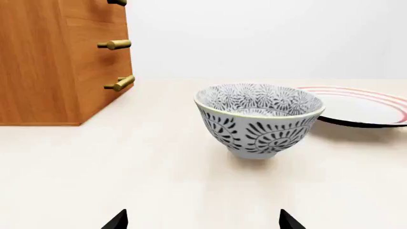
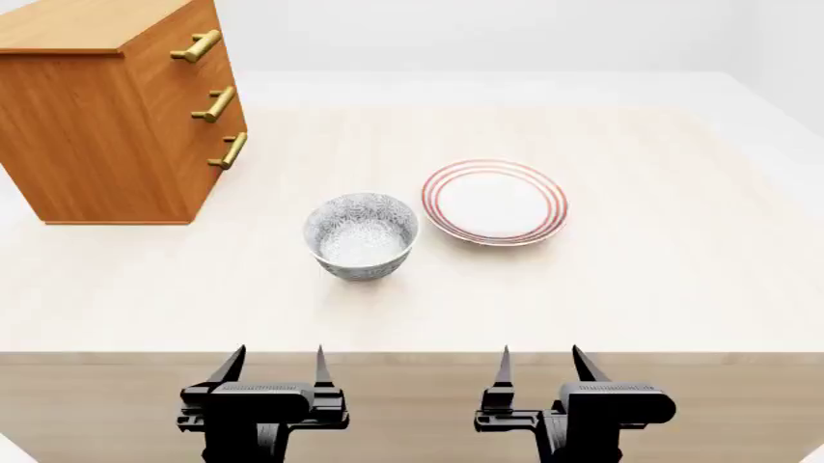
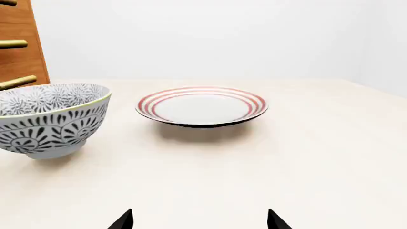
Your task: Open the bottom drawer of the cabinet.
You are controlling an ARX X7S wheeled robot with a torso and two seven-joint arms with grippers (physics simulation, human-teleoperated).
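The cabinet [image 2: 110, 116] is an orange-brown wooden chest at the table's far left, with three stacked drawers, all shut. The bottom drawer [image 2: 222, 164] has a brass bar handle [image 2: 232, 150]; it also shows in the left wrist view [image 1: 119, 84] and the right wrist view [image 3: 16, 82]. My left gripper [image 2: 274, 365] is open and empty at the table's near edge, far from the cabinet. My right gripper [image 2: 541, 363] is open and empty beside it, also at the near edge.
A patterned grey bowl [image 2: 362, 234] stands mid-table, between my grippers and the cabinet. A white plate with red rings [image 2: 495, 202] lies to its right. The light wooden table [image 2: 670, 280] ends at its near edge just ahead of my grippers.
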